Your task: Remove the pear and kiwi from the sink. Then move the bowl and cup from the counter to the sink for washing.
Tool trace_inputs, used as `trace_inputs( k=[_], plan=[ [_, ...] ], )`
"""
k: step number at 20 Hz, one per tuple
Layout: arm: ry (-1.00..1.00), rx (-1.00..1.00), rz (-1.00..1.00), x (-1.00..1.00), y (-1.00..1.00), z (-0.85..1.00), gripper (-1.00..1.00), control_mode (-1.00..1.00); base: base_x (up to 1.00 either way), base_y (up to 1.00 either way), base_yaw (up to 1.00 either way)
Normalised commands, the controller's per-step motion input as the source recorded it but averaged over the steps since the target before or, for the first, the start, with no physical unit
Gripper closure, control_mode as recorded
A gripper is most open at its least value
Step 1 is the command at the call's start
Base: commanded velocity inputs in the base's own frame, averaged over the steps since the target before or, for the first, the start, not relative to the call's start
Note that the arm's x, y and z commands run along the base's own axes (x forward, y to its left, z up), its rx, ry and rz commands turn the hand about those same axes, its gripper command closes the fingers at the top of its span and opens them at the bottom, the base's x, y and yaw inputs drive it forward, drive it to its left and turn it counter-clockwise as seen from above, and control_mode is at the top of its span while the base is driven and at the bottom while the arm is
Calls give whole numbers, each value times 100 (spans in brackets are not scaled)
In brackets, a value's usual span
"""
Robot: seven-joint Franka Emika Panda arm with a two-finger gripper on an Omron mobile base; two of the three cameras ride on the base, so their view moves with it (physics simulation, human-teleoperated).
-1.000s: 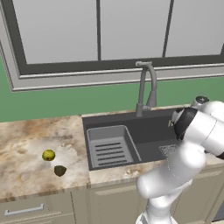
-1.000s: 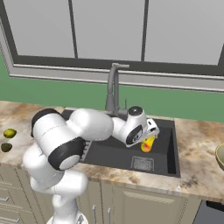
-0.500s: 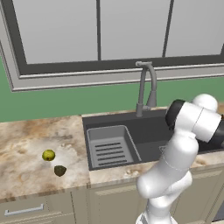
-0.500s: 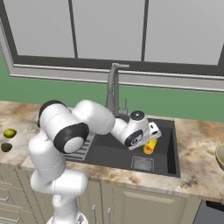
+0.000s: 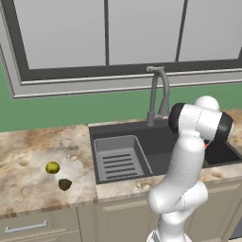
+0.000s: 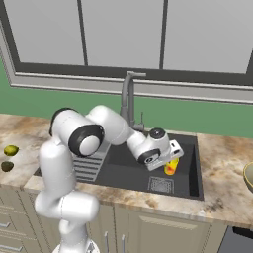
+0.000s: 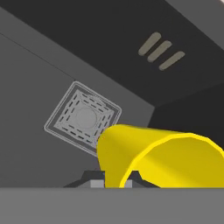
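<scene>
Your pincer (image 6: 174, 159) clamped on the yellow cup (image 6: 171, 166) low inside the sink (image 6: 193, 170), pear (image 5: 52, 167) and kiwi (image 5: 64, 184) on your bench (image 5: 28, 160), well apart from it.

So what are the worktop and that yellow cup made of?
The counter looks like polished stone, judging by its beige-and-brown marbled veining. The cup, held over the sink, looks like smooth plastic: thin rim, bright yellow with red-orange patterning, soft sheen. As a rendering, both are guesses.
</scene>
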Motion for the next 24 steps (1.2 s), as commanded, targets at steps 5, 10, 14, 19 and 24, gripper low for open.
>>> trace_inputs(
  k=[5, 10, 14, 19, 24],
  plan=[
    [0, 0, 0, 21, -18, -16, 100, -100, 0, 0, 0],
    [0, 0, 0, 19, -16, -17, 100, -100, 0, 0, 0],
    [0, 0, 0, 23, -12, -19, 100, -100, 0, 0, 0],
    [0, 0, 1, 26, -14, -14, 100, -100, 0, 0, 0],
    [-1, 0, 2, 24, -6, -17, 100, -100, 0, 0, 0]
  ],
)
